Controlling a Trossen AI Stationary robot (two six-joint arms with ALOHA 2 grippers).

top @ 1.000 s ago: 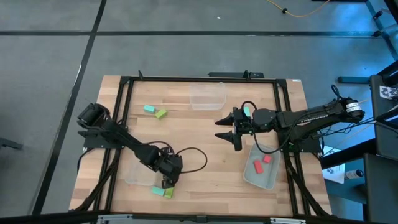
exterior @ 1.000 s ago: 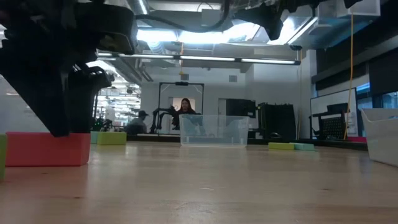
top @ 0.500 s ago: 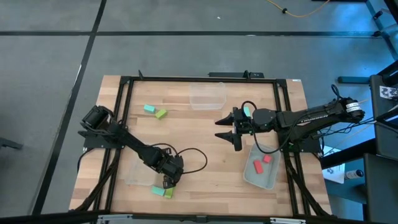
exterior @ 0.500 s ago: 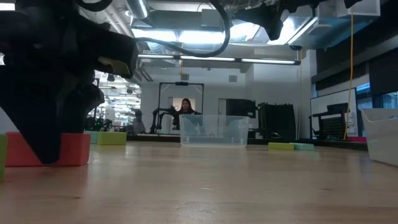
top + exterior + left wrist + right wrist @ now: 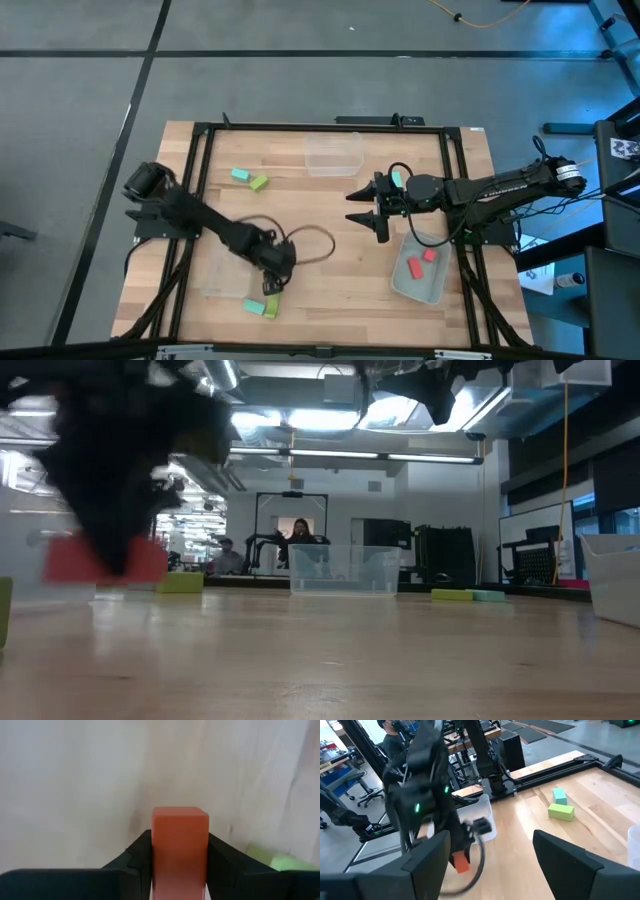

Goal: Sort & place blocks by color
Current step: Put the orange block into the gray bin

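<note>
Right now I see my left gripper [image 5: 272, 287] near the front of the table, just beside the clear bin [image 5: 225, 280] on the left side, its two fingers [image 5: 137, 860] pressed flat against the sides of a red-orange block [image 5: 179, 845]. From table height that block [image 5: 105, 560] hangs clear of the wood, so I read it as lifted. Just in front of the gripper a lime block [image 5: 270, 309] and a teal block [image 5: 253, 306] lie touching each other on the table.

My right gripper [image 5: 368, 211] hovers over the middle of the table, well apart from the left one, with its fingers [image 5: 427, 862] spread wide and nothing between them. Beside it, toward the right edge, a grey bin [image 5: 437, 287] holds two red-orange blocks [image 5: 422, 261]. Another teal block [image 5: 240, 175] and lime block [image 5: 259, 183] sit together at the far left of the table, and a second clear bin [image 5: 334, 155] stands at the far edge, middle. A teal block [image 5: 398, 178] shows just behind the right arm's wrist.
</note>
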